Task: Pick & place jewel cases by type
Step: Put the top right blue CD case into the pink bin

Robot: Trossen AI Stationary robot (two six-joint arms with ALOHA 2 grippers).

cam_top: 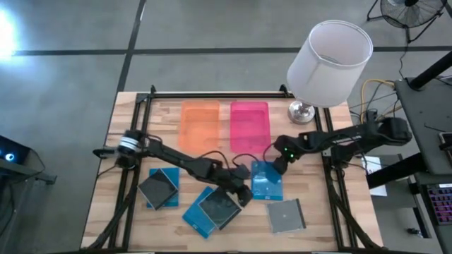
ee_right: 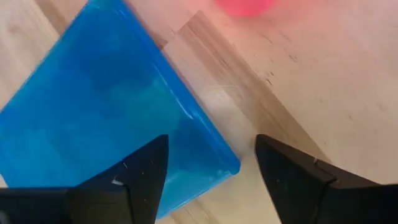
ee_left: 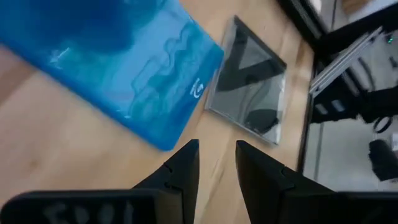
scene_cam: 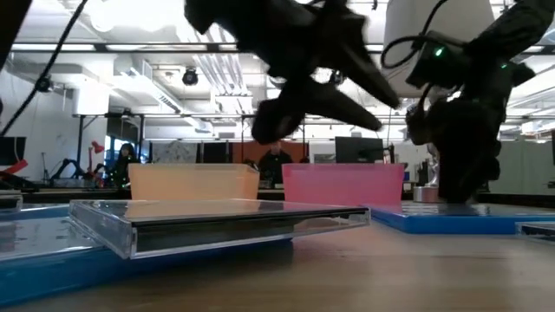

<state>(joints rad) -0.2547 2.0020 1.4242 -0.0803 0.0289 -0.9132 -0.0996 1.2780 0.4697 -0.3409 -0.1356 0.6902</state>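
A single bright blue jewel case (cam_top: 267, 182) lies flat near the table's middle. My right gripper (cam_top: 277, 166) is open and low over its far corner (ee_right: 205, 149), with one finger over the case and the other past its edge. My left gripper (cam_top: 244, 192) hovers just left of that case, open by a narrow gap (ee_left: 216, 162), touching nothing. A dark grey case lies on a blue one (cam_top: 215, 208) toward the near edge, and another such pair (cam_top: 161, 188) lies to the left. A clear silvery case (cam_top: 286, 215) lies flat toward the near right. My right gripper (ee_right: 211, 162) comes from above, pointing down, and stands astride the blue case's far corner (ee_right: 214, 158). I cannot tell whether a finger touches the case. The case lies flat on the table.
A translucent orange tray (cam_top: 200, 127) and a pink tray (cam_top: 249, 127) stand side by side at the far middle. A lamp with a white shade (cam_top: 328, 60) and a metal foot (cam_top: 302, 111) stands at the far right corner. People show in the room beyond (scene_cam: 276, 165).
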